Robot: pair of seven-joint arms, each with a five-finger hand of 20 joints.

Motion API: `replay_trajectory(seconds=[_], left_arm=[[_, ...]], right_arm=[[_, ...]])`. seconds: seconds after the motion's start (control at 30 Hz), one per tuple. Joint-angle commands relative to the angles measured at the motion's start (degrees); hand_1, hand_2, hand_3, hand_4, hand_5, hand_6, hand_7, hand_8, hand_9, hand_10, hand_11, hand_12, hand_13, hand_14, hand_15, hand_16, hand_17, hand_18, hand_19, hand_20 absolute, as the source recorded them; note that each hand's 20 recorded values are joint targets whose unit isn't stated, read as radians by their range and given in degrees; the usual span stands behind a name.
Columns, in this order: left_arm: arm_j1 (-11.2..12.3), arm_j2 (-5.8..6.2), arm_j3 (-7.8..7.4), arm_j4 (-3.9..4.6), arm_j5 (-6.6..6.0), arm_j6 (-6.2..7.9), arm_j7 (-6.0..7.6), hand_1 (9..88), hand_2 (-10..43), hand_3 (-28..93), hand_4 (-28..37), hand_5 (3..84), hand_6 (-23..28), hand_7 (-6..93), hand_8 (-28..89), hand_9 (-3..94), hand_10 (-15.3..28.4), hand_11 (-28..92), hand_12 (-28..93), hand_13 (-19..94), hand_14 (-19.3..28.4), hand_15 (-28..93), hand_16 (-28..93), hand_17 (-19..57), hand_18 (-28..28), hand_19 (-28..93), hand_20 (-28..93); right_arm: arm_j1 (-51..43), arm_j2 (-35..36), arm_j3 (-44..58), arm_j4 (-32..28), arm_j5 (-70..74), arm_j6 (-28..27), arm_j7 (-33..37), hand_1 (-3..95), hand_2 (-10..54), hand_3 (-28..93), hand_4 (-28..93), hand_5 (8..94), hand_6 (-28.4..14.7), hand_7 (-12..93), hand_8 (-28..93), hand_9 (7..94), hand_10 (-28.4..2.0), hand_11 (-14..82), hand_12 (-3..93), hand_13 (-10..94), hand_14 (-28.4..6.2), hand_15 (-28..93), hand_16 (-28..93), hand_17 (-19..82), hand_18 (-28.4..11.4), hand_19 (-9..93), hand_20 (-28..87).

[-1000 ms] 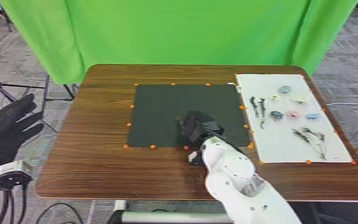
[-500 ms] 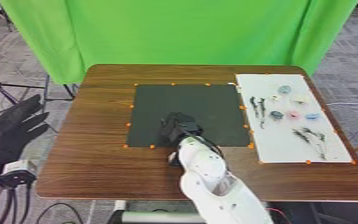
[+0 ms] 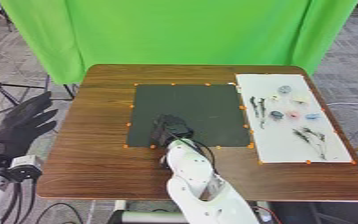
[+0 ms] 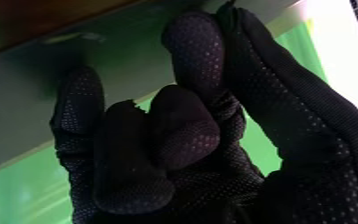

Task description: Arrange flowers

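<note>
In my head view, the right hand (image 3: 172, 131) is over the near-left part of the dark mat (image 3: 189, 100), back towards me; from here I can't make out its grip. The left hand (image 3: 17, 127) hangs beyond the table's (image 3: 95, 170) left edge, fingers straight and slightly spread, holding nothing. The flower parts lie on the white sheet (image 3: 282, 152) at the table's right: two dark stems (image 3: 262, 107) side by side, branching stems (image 3: 312, 141) nearer me, and between and beyond them small loose blooms, among them a dark blue one (image 3: 277, 115), a pink one (image 3: 293, 115) and a pale blue one (image 3: 312, 116).

Switching to the right wrist view, I see the right hand (image 4: 193, 192) mostly closed: two fingers curl in tightly, while another finger and the thumb meet near their tips. I can't tell whether anything thin sits between them.
</note>
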Motion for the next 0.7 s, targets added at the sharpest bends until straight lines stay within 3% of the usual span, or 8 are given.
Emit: replay_trajectory(seconds=[0.03,0.43,0.7], left_arm=[[-1.08,1.29,0.86,0.40,0.23,-0.99,-1.29,23.1,-8.4,71,-28.3,22.4,1.1,22.5,-11,17.7,8.6,15,19,15,11.4,21,4,-8.5,18.6,39,7],[-2.20,1.90,1.94,0.89,0.07,-1.11,-1.70,23.2,-8.4,71,-28.3,22.4,1.1,22.3,-11,17.7,8.6,15,19,15,11.3,21,4,-8.5,18.6,39,7],[-2.40,1.73,1.96,0.98,0.14,-1.39,-1.82,23.2,-8.2,71,-28.3,22.4,1.1,22.3,-11,17.7,8.6,15,19,15,11.3,21,4,-8.5,18.6,39,7]], right_arm=[[-1.42,-2.56,-0.75,0.68,2.65,0.45,1.70,39.8,-9.5,84,-20,83.9,2.9,45,21,86.1,-8.3,65.6,47.5,81,-8.5,86,36,37,-19.4,82,31],[-1.04,-3.37,-0.08,3.94,-0.79,4.71,1.23,39.8,-9.5,84,-22,85.6,3.1,41,22,87.2,-7.5,63.3,47.5,83,-7.8,84,37,38,-19.4,82,30],[-1.32,-3.11,-0.08,2.89,1.89,3.10,1.19,36.9,-8.5,84,-22,86.1,2.5,39,19,87.0,-7.5,61.9,47.4,82,-7.5,83,38,38,-19.4,82,29]])
